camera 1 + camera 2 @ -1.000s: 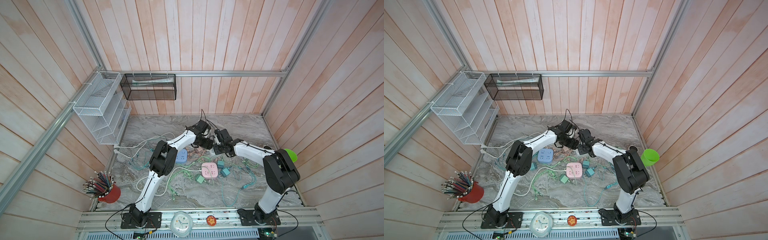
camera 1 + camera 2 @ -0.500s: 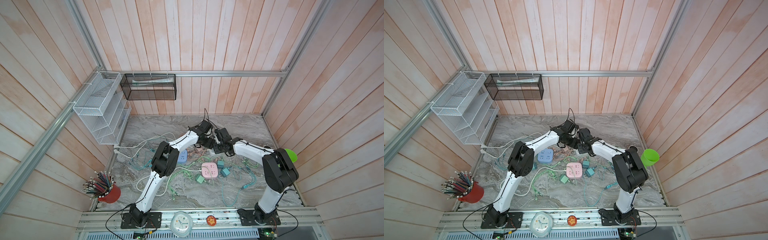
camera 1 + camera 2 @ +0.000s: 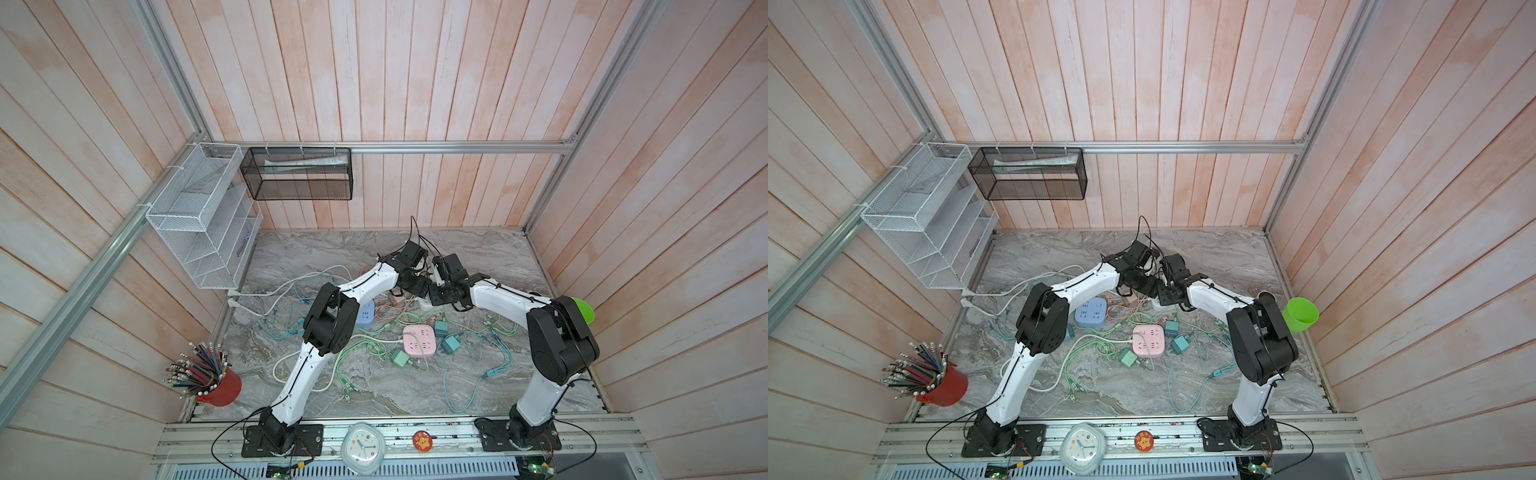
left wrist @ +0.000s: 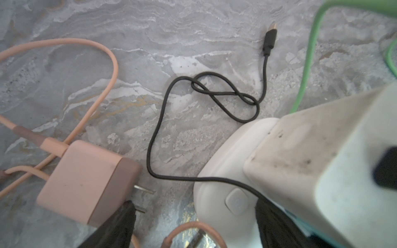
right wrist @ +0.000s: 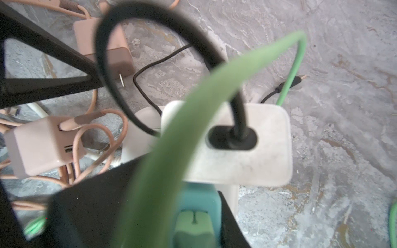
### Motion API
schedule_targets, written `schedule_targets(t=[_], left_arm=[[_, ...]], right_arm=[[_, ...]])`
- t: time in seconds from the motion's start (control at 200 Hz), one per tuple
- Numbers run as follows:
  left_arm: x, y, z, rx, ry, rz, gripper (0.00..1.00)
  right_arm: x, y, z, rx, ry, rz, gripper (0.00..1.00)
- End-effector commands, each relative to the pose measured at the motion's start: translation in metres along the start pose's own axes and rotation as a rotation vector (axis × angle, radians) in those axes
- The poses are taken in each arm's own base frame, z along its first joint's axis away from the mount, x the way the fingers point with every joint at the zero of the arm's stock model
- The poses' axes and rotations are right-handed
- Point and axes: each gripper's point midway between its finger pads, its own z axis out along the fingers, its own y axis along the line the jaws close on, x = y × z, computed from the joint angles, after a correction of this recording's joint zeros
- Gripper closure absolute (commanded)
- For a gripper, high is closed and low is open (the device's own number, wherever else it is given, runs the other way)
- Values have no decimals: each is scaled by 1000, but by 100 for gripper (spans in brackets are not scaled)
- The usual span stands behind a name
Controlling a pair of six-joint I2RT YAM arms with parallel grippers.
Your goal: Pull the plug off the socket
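A white socket (image 4: 217,171) lies on the marble floor with a white adapter (image 4: 311,154) and its black cable (image 4: 154,128) standing in it. Beside that adapter, in the right wrist view, sits a teal plug (image 5: 199,201) with a green cable (image 5: 214,90). My right gripper (image 5: 198,223) is shut on this teal plug. My left gripper (image 4: 194,216) is open, one finger by a pink charger (image 4: 86,178) and one at the socket's far side. In both top views the two grippers meet over the socket (image 3: 424,303) (image 3: 1155,305), which they mostly hide.
A pink socket (image 3: 419,341), a blue socket (image 3: 365,313), loose teal chargers (image 3: 449,344) and many green and pink cables lie in front. A second pink charger (image 5: 43,146) lies beside the socket. A red pencil cup (image 3: 218,384) stands at front left, a green cup (image 3: 584,309) at right.
My left arm has shifted a little to the right, bringing its gripper closer to the right gripper. The right gripper has kept its hold and place.
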Motion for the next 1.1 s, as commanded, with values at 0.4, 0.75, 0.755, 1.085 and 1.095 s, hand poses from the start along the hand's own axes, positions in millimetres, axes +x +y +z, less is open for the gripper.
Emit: schedule_targets(t=[0.4, 0.75, 0.755, 1.085, 1.095], left_arm=[[114, 32, 47, -133, 331, 49, 11], [95, 26, 39, -89, 274, 13, 11], [95, 26, 39, -88, 273, 12, 11], [71, 27, 23, -66, 190, -11, 11], [70, 27, 22, -64, 185, -12, 11]], right_arm=[[-34, 8, -18, 38, -87, -40, 100], [-18, -12, -28, -21, -81, 48, 100], [-17, -12, -29, -22, -82, 50, 100], [14, -44, -28, -127, -75, 210, 100], [14, -44, -28, -131, -75, 211, 100]])
